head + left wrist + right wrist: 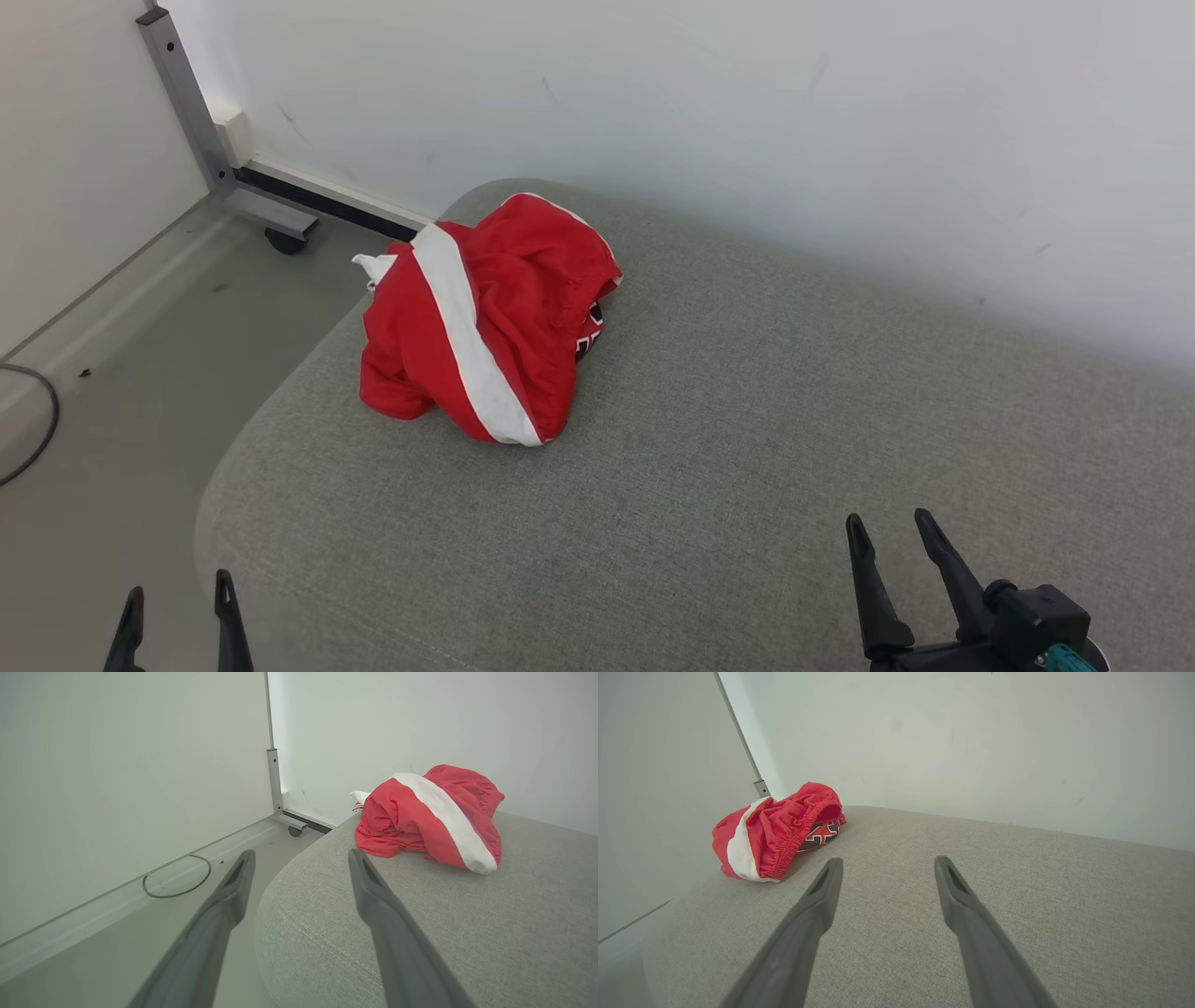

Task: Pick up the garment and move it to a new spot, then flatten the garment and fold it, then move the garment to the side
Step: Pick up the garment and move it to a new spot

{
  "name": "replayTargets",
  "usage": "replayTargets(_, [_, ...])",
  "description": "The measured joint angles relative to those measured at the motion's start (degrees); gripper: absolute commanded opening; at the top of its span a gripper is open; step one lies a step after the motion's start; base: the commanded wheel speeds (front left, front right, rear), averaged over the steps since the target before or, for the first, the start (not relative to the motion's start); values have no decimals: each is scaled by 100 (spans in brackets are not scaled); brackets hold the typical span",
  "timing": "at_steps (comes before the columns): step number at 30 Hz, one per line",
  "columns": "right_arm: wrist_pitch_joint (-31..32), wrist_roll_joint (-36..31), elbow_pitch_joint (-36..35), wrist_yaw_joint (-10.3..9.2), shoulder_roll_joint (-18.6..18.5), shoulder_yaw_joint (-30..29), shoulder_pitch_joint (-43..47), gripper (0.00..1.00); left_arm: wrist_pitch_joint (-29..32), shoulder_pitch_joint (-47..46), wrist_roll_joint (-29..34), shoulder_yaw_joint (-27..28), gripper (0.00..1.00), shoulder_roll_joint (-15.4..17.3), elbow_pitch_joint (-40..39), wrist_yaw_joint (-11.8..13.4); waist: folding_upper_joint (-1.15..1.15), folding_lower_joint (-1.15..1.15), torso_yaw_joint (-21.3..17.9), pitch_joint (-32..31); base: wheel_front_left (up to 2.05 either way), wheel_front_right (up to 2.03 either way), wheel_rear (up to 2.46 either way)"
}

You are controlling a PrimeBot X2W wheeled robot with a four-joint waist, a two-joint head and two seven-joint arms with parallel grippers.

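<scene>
The garment lies crumpled at the far left corner of the cushion, close to its rounded edge. The left gripper and right gripper both stand wide apart and empty, well short of it. The pick-up looks best done by reaching for the raised top folds or the waistband, pinching deep, then lifting clear before carrying it toward the cushion's middle. The bunching hides hems and legs. A dark printed patch is tucked under the folds and unreadable.

Head looks down; both wrists low, forward; all share garment.
</scene>
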Motion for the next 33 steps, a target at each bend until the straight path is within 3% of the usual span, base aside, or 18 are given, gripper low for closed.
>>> replayTargets(12, [100,-96,-67,0,0,55,-125,100,-211,-301,-234,177,100,-47,129,56,0,0,-325,178,0,0,0])
replayTargets(33, [153,-530,-448,0,-1,-151,-596,100,116,-2945,-881,730,100,1024,1038,-377,1,2,-1939,1186,0,0,0])
